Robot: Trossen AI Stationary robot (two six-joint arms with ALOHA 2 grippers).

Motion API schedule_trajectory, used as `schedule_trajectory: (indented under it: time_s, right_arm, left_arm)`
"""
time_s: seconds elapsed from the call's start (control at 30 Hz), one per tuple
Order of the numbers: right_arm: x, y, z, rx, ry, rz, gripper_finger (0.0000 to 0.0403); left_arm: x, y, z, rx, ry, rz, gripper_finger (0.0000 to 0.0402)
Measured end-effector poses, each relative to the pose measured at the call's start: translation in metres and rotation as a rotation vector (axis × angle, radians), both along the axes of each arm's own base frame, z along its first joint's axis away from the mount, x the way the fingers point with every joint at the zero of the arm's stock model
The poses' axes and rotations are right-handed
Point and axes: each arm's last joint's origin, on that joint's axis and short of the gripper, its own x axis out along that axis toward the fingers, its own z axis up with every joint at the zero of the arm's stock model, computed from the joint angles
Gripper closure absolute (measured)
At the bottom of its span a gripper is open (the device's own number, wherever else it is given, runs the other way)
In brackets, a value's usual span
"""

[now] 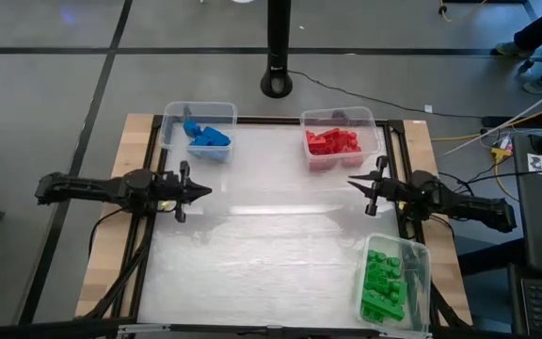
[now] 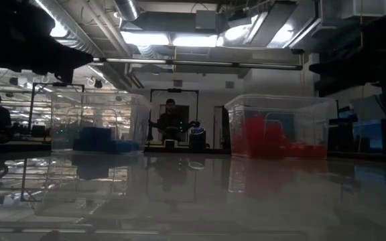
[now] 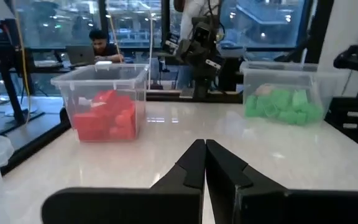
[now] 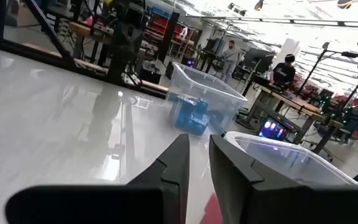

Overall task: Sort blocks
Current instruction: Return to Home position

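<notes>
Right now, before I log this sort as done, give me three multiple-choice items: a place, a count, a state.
1. The green blocks sit on: A the left arm's side; B the side of the right arm; C midway between arms.
2. Clear bins holding blocks: A two; B three; C four.
3. The left gripper has jaws: A shut on a red block; B wide open; C shut, empty.
Answers: B, the high view shows green by that arm; B, blue blocks, red blocks and green each fill one; C, the left wrist view shows them meeting on nothing.
</notes>
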Motion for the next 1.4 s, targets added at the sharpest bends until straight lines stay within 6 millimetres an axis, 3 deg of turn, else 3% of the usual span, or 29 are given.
schedule_trajectory:
  time_s: [0.1,0.3,1.4]
  right_arm:
    - [0.0001,0.0,-0.0011,-0.001,0.011,0.002,0.0338]
    - [0.0003,0.0008,-0.0023,-0.005,0.022,0.028,0.0338]
    - [0.0005,0.0007,-0.004,-0.003,0.032,0.028,0.0338]
  left_arm:
    - [-0.0052,0.0001,-0.0051,0.015,0.045,0.0,0.04]
    - [-0.0111,0.0008,0.0014,0.027,-0.036,0.007,0.04]
    - [-0.0106,0.0018,0.0009,-0.028,-0.036,0.028,0.04]
